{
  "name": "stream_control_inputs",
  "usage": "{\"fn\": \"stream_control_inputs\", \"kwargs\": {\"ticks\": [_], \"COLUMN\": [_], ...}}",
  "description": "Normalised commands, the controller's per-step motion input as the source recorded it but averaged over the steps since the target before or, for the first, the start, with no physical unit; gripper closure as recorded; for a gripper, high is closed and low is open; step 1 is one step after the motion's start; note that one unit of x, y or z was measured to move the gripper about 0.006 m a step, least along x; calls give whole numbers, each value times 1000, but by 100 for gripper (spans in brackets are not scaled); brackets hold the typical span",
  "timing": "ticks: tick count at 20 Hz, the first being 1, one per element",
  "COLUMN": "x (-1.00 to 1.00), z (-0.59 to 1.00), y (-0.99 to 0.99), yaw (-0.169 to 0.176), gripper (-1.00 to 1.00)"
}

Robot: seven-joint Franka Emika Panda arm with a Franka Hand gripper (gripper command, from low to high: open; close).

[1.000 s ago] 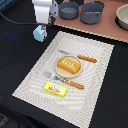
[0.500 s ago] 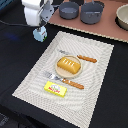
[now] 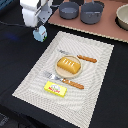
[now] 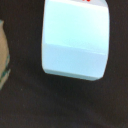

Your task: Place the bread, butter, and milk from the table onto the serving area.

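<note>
I see my end effector (image 3: 40, 31) open at the milk (image 3: 40, 34) over the black table (image 3: 20, 65), just beside the serving area (image 3: 95, 85) corner at the exterior view's left. Bread (image 3: 69, 65) sits on the plate (image 3: 58, 71); butter (image 3: 56, 88) lies flat on the mat nearby.

Matt black table (image 3: 15, 60), finely striped serving area (image 3: 95, 75)
</note>
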Motion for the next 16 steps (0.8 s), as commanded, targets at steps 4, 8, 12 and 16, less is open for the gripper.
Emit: {"fn": "stream_control_inputs", "kwargs": {"ticks": [4,8,12,16], "x": [-281,-305,-301,-320], "z": [-379,-414,-396,-381], "y": [103,72,51,41], "yaw": [0,0,0,0], "gripper": [-100,-100,-100,-100]}}
